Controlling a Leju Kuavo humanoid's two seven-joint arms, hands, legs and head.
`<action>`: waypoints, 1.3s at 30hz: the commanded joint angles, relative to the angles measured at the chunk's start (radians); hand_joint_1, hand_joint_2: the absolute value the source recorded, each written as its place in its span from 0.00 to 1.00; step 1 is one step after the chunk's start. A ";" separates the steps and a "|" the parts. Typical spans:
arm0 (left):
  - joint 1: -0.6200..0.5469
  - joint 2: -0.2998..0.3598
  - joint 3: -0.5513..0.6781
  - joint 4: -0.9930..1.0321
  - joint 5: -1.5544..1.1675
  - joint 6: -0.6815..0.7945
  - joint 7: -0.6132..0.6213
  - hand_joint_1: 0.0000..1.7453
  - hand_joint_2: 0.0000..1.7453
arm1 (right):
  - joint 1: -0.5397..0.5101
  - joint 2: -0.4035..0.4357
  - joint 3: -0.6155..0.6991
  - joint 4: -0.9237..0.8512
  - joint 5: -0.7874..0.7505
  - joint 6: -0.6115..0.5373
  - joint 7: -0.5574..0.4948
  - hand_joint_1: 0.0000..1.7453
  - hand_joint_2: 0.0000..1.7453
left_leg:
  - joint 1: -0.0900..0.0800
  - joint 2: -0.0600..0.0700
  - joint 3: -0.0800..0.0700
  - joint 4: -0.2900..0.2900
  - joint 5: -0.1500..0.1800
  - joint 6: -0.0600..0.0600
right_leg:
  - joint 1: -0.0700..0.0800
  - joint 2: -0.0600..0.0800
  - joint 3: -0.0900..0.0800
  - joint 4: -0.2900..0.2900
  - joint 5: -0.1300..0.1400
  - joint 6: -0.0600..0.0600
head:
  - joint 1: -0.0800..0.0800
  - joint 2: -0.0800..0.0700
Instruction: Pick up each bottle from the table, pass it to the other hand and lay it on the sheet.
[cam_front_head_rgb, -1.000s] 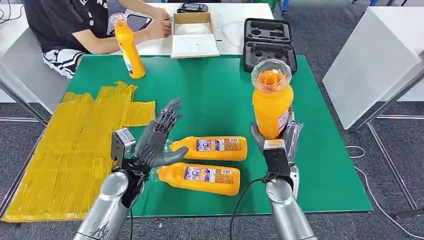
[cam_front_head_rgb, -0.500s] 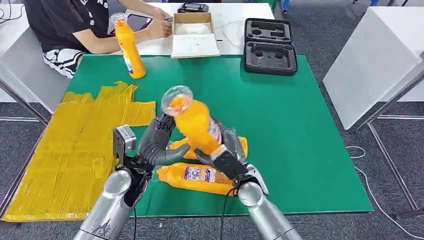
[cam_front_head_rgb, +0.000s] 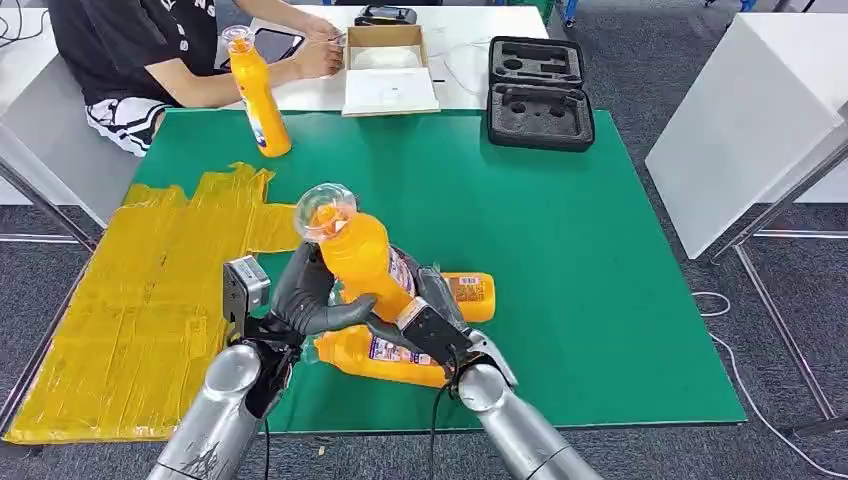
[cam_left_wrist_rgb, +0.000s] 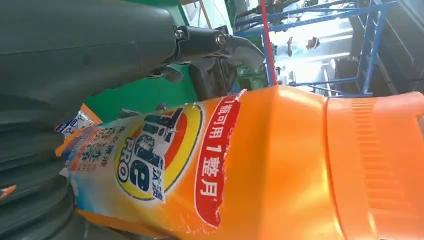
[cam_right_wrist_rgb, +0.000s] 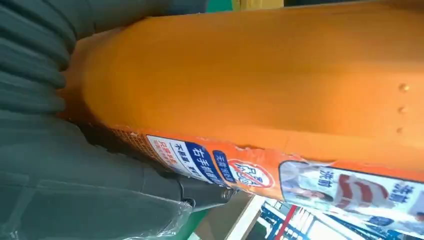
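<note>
My right hand (cam_front_head_rgb: 425, 315) grips an orange bottle (cam_front_head_rgb: 360, 255) low on its body and tilts it, clear cap up, toward my left hand (cam_front_head_rgb: 305, 295). The bottle lies against the left palm, with the thumb stretched out below it; the left fingers are hidden behind the bottle. The wrist views show the bottle (cam_left_wrist_rgb: 280, 165) close against the left hand (cam_left_wrist_rgb: 75, 55), and the bottle (cam_right_wrist_rgb: 250, 80) in the right hand (cam_right_wrist_rgb: 60, 185). Two more orange bottles lie on the green table (cam_front_head_rgb: 560, 250): one (cam_front_head_rgb: 470, 293) behind my hands, one (cam_front_head_rgb: 375, 360) beneath them. A fourth bottle (cam_front_head_rgb: 258, 95) stands at the far left. The yellow sheet (cam_front_head_rgb: 130, 300) covers the table's left side.
A person (cam_front_head_rgb: 140, 50) sits at the far left corner beside the standing bottle. An open black case (cam_front_head_rgb: 538, 95) rests on the far edge, and an open box (cam_front_head_rgb: 388, 70) lies on the white table behind. A white tabletop (cam_front_head_rgb: 740, 110) stands to the right.
My right hand has carried the bottle from the right side across to the left and tilted it into the left palm. The left arm has stayed in place.
</note>
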 joint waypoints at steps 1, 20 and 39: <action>-0.015 0.010 0.016 0.023 -0.009 0.010 0.007 0.00 1.00 | -0.041 0.003 0.041 0.064 -0.001 0.012 0.001 1.00 1.00 | 0.001 0.005 0.005 0.001 -0.003 -0.003 | 0.001 0.002 0.004 0.000 -0.002 -0.002 | 0.000 0.000; -0.002 0.005 0.073 -0.007 0.001 0.006 -0.004 0.17 1.00 | -0.031 -0.002 0.057 0.064 0.014 0.071 0.024 1.00 1.00 | 0.001 0.003 0.003 0.000 -0.002 -0.003 | 0.001 0.001 0.003 0.000 -0.001 -0.001 | 0.000 0.000; 0.014 0.016 0.051 -0.038 0.008 0.013 -0.046 1.00 1.00 | -0.033 -0.017 0.056 0.065 -0.007 0.068 0.014 1.00 1.00 | 0.001 0.003 0.004 0.000 -0.002 -0.003 | 0.001 0.000 0.004 -0.001 -0.002 -0.001 | 0.000 0.000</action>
